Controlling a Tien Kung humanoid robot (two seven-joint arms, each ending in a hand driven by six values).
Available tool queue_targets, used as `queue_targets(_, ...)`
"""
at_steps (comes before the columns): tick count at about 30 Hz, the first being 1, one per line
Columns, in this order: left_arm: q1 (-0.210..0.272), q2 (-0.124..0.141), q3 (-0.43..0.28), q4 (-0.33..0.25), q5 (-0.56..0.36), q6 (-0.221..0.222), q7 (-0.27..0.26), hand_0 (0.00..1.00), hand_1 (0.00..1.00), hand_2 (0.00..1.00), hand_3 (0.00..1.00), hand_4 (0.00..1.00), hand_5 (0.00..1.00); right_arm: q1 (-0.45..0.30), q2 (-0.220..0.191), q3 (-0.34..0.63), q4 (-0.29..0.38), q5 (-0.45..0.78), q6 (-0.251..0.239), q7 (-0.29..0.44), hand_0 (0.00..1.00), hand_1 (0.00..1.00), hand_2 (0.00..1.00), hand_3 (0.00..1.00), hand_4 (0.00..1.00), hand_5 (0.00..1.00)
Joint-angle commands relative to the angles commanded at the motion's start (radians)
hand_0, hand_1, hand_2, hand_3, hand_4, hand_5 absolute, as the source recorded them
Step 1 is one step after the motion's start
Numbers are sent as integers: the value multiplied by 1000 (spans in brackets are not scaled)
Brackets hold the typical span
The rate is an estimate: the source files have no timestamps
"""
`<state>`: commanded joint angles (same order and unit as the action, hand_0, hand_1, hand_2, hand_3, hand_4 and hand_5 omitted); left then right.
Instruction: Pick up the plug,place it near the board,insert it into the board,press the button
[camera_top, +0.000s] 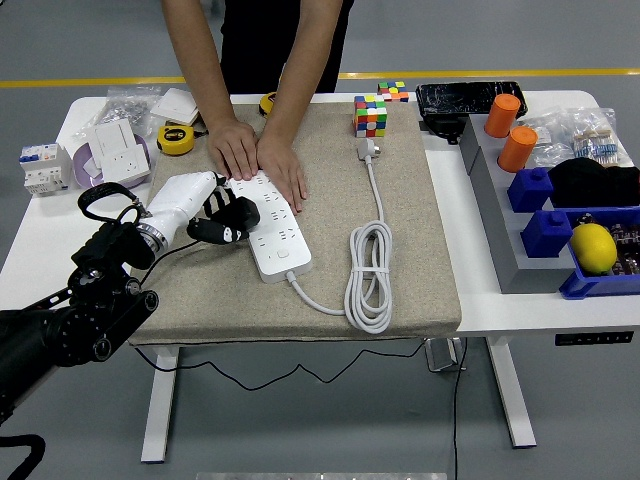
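Left hand (228, 222): fingers curled together, holding the black plug, tips at the left edge of the power strip (270, 222), which a person's hands (258, 155) pin at its far end. Plug (368, 150): in the left hand, at the power strip. Risk: hand crowds the strip and may shove it; plug is right at the strip.

Looks like a robotics lab or test workshop: grey sealed floor with a yellow line (500, 75) painted across it, a white height-adjustable desk (520, 305) with a control panel (594, 338) on its front edge, blue and grey parts bins (560, 235), loose sockets (122, 160) and tape measures (176, 139) scattered around.
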<state>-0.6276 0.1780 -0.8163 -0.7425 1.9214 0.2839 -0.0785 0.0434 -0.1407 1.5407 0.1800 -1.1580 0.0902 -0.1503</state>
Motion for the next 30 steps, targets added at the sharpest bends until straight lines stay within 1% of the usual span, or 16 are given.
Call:
queue_targets(13, -13, 25, 33, -15, -3, -19, 7, 433, 336, 314, 400, 622, 78, 8, 2, 4, 0, 3, -2, 0, 847, 753, 739, 763, 998, 776)
queue_targets(30, -19, 28, 58, -7, -9, -27, 9, 437, 339, 314, 399, 622, 79, 14, 2, 4, 0, 9, -4, 3, 844, 752, 739, 762, 998, 773)
